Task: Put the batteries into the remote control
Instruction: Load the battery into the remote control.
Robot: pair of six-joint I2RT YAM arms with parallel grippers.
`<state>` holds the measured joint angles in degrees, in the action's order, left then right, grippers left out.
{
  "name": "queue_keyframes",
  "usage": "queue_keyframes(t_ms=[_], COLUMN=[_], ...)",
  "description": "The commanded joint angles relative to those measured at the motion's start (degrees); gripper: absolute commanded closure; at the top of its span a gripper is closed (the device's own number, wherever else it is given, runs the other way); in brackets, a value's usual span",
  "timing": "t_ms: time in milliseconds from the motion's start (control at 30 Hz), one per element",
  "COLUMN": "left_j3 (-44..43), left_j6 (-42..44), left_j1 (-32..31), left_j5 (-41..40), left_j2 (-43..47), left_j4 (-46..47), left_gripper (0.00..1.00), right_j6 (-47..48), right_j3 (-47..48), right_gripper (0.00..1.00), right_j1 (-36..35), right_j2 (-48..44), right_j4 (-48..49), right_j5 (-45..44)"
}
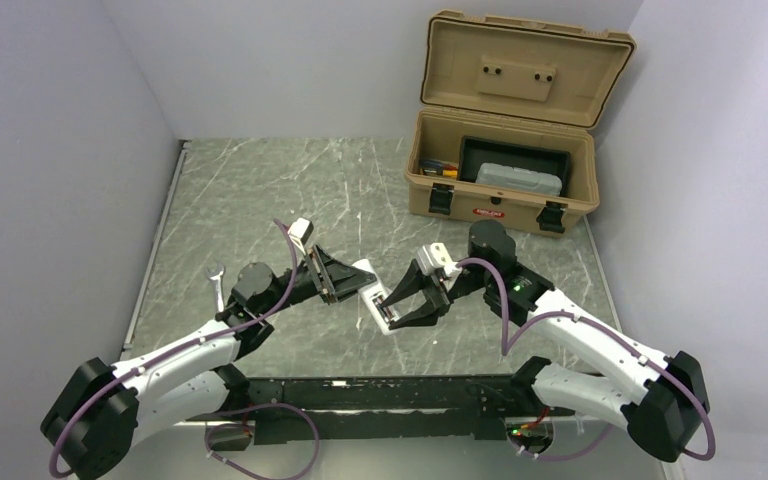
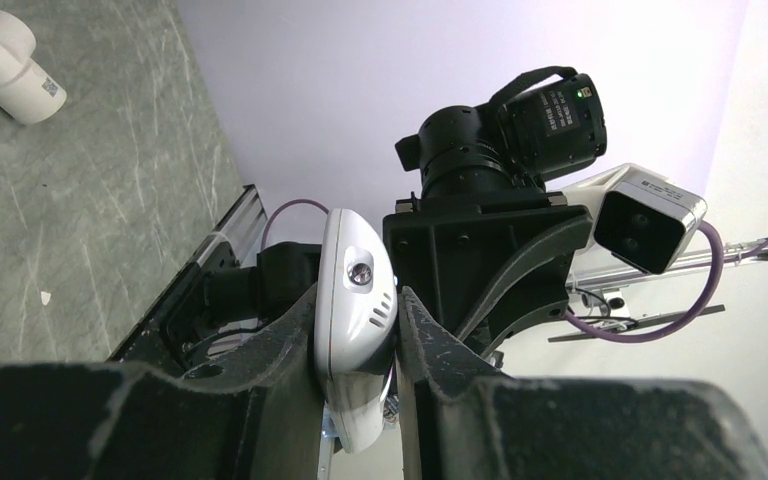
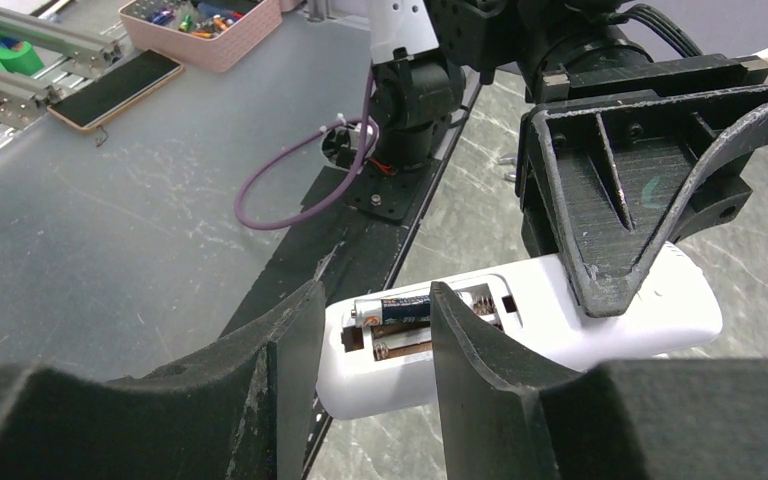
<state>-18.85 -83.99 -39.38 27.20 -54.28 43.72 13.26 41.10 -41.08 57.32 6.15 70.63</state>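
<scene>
Remote control (image 3: 660, 310) sits clamped between the closed fingers of the left hand (image 2: 358, 345), held off the desk (image 1: 260, 190) with its open battery bay facing the right hand (image 3: 375, 320). In the right wrist view we see one battery (image 3: 400, 307) lying in the bay's upper slot, its long axis running along the remote's length. The slot beside it looks bare, and we find no second battery. The right hand is narrowly parted, its fingers (image 3: 280, 360) straddling the bay end of the remote, so it is the nearer one to the battery. Whether they touch the battery, we cannot tell. We judge the next move to be pressing that battery home.
</scene>
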Motion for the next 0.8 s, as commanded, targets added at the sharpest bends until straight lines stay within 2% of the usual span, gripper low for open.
queue_keyframes(t_ms=[0, 400, 767], left_j3=[0.09, 0.14, -0.04], left_j6=[-1.18, -1.44, -1.27], left_j1=[0.19, 0.23, 0.26], left_j5=[0.93, 1.01, 1.01], left_j2=[-0.03, -0.89, -0.91], left_j4=[4.11, 5.4, 5.14], left_gripper=[1.0, 1.0, 1.0], right_j6=[0.71, 1.33, 1.4], right_j3=[1.75, 2.07, 2.05], right_gripper=[0.55, 0.57, 0.64], right_j1=[-0.29, -0.4, -0.47], right_j2=[-0.15, 0.12, 0.42], right_j4=[2.5, 1.85, 1.37], right_j5=[1.99, 1.81, 2.05])
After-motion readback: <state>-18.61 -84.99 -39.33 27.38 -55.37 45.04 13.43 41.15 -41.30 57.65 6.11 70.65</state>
